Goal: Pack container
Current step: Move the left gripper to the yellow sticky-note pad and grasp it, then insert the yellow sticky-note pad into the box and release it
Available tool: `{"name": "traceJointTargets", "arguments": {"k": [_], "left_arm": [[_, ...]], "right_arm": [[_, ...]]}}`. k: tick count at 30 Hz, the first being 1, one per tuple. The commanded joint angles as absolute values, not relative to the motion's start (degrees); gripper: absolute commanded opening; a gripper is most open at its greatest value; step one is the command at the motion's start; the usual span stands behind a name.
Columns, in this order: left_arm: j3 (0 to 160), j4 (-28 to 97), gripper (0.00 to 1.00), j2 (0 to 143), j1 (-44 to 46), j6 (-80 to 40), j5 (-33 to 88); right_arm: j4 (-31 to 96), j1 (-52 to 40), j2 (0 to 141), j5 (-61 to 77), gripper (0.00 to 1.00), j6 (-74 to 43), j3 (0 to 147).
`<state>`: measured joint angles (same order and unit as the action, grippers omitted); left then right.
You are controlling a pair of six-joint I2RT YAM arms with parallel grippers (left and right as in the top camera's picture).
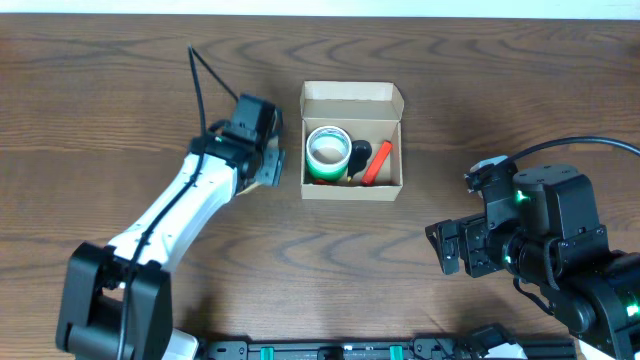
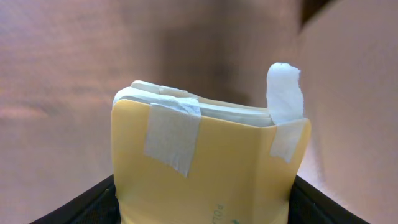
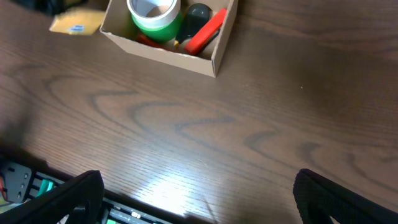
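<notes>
The container (image 1: 352, 187), a small tan cardboard box with open flaps, stands at the table's middle. Inside it are a green tape roll (image 1: 327, 152), a black object (image 1: 359, 155) and a red object (image 1: 377, 163). It also shows in the right wrist view (image 3: 214, 53). My left gripper (image 1: 262, 165) is just left of the box and is shut on a yellow pack (image 2: 205, 162) patched with white tape. My right gripper (image 3: 196, 199) is open and empty, high over the table at the front right.
The brown wooden table (image 1: 450, 100) runs all round the box. A black cable (image 1: 200, 75) runs back from the left arm. The right arm's body (image 1: 530, 235) sits at the front right.
</notes>
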<state>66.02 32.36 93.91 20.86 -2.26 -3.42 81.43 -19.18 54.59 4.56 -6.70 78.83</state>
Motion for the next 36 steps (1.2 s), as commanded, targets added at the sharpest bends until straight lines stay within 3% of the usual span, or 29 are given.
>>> {"name": "traceJointTargets", "arguments": {"k": [1,9,16,26,36], "left_arm": [[71.2,32.7,0.71,91.1,21.1,-1.5,-4.7],[77.2,31.5,0.67,90.6,23.0,-2.9,2.7],[77.5,26.1,0.68,90.6,30.3,-2.8,2.3],[77.5,22.4,0.71,92.8,39.8,-1.2,-14.9],[77.5,14.2,0.77,99.2,40.2,8.7,-22.6]], "right_arm": [[81.5,-18.8,54.3,5.0,0.99,-6.1,78.8],[81.5,-18.8,54.3,5.0,0.99,-6.1,78.8],[81.5,-18.8,54.3,5.0,0.99,-6.1,78.8],[81.6,-18.8,54.3,5.0,0.99,-6.1,78.8],[81.6,-18.8,54.3,5.0,0.99,-6.1,78.8]]}}
